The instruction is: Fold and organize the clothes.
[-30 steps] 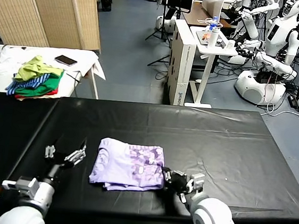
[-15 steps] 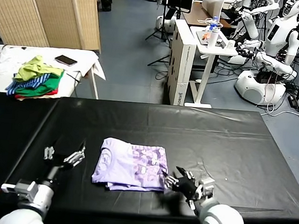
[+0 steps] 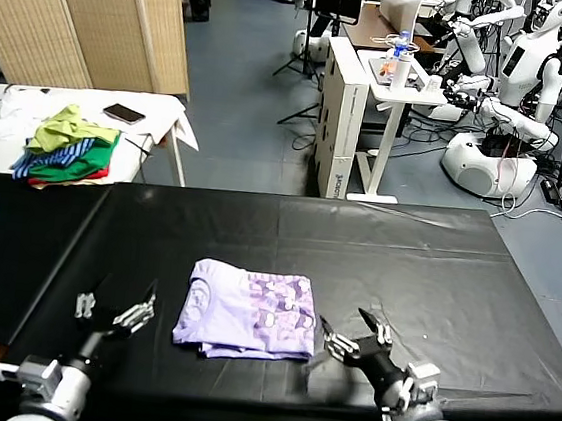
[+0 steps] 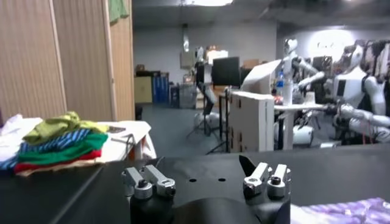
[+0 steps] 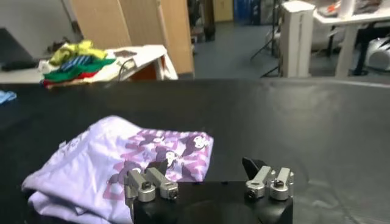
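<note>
A: Where was the folded pale lavender short-sleeved T-shirt of thin soft fabric (image 3: 247,312) found?

B: It was seen lying flat on the black-covered worktop (image 3: 396,263), near the front edge and between the two arms. White printed marks were shown on the half of its upper face toward the right arm.

A: How was it placed relative to the right gripper (image 3: 355,336)?

B: The right gripper was held low over the worktop just beside the shirt's right edge. Its fingers (image 3: 373,327) were spread apart and nothing was held between them. No contact with the fabric could be made out in the head view. In the right wrist view, the T-shirt (image 5: 122,162) was seen ahead of that gripper (image 5: 209,181), mostly off to one side, with bare worktop straight ahead of the gap.

A: And the left gripper (image 3: 110,307)?

B: It was kept near the front edge, apart from the shirt's left edge, with a strip of bare black cover between them. Its fingers (image 3: 136,312) were likewise spread and nothing was gripped. In the left wrist view, only a lavender corner of the T-shirt (image 4: 353,210) was caught beside that gripper (image 4: 207,181).

A: Was anything else noted?

B: A pile of green, blue-striped and red garments (image 3: 67,147) was seen on a white side table (image 3: 161,110), well apart.
</note>
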### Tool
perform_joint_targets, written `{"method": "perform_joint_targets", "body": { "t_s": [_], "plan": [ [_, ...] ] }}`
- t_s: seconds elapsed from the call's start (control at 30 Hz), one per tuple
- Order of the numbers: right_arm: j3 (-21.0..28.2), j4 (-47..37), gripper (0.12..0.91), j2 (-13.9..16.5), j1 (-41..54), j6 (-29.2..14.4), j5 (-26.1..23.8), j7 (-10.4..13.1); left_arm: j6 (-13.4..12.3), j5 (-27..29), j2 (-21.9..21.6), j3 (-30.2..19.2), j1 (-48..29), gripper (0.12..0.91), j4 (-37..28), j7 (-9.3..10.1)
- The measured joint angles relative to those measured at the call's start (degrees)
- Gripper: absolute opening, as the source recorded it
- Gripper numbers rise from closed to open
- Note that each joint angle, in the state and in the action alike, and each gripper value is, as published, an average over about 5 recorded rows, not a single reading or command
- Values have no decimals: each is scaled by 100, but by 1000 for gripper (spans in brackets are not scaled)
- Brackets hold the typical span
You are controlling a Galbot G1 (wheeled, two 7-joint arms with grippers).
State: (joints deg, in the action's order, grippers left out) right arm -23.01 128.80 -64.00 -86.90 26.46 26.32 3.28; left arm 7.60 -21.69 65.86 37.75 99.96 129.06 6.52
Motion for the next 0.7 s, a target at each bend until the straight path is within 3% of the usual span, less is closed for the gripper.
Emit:
{"method": "perform_joint_targets", "body": {
  "t_s": [0.27,0.43,0.7],
  "plan": [
    [-377,454,907,-97,-1038,-1184,-828,38,41,-160,-127,138,637,907,335,251],
    [-612,687,907,-150,-1818,-1889,-1307,272,132,-182,-177,188,1022,907,550,414],
    [-708,1003,907,-330,-2846,-2150,-1468,739,421,-270,-100,310,1561,907,940,525]
  ]
}}
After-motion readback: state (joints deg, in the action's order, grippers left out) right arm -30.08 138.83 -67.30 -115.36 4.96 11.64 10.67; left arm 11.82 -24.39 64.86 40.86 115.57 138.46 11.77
